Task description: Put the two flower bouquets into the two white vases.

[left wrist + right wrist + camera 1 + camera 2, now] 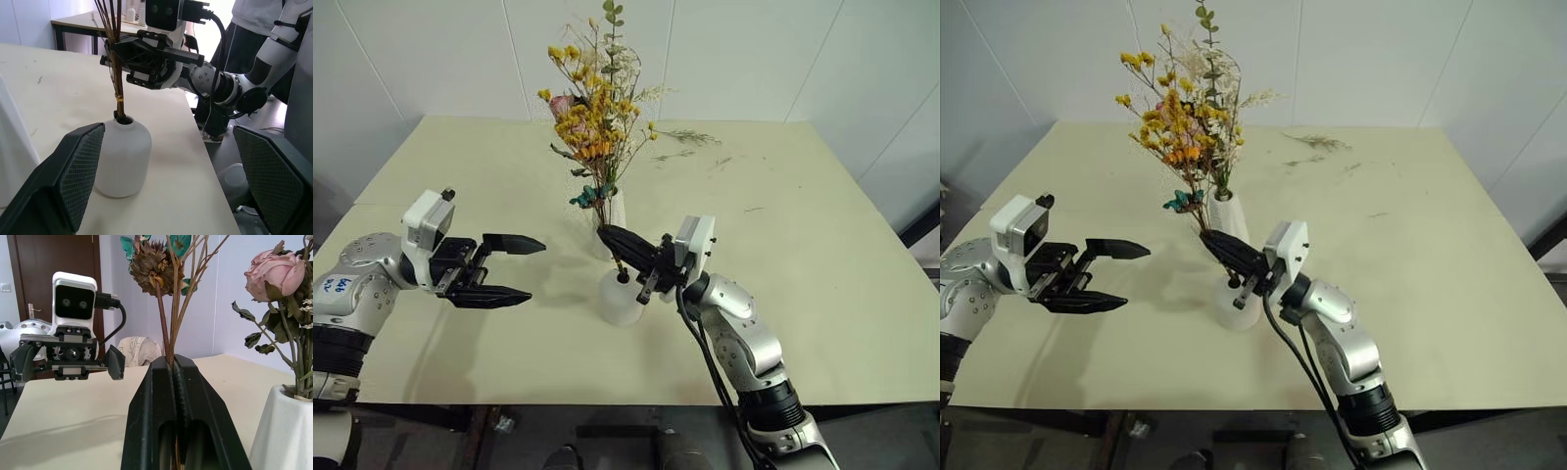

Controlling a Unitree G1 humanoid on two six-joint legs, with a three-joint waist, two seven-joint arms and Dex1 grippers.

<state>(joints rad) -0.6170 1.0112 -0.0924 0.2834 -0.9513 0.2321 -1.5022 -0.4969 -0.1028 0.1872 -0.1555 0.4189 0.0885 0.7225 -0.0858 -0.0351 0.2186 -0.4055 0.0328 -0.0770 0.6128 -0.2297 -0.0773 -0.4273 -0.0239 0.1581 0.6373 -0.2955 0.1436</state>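
Above the short vase (623, 299), my right gripper (619, 242) is pressed together on the thin stems of the smaller bouquet (589, 113), pinching them just over the vase's mouth. The stem ends already dip into that round mouth, as my left wrist view shows, so I judge this bouquet to be partly seated but not yet let go. Just behind the short vase stands the tall vase (1225, 215), and the larger bouquet (278, 271) with its pink rose and green leaves rises out of it; that half of the job looks done. To the left of the short vase, well apart from it, my left gripper (505, 269) hangs level with its fingers spread wide and nothing between them. What is left, as I read it, is to lower the stems fully and release them. Loose twigs (690, 137) lie on the table (822, 294) far behind the short vase.
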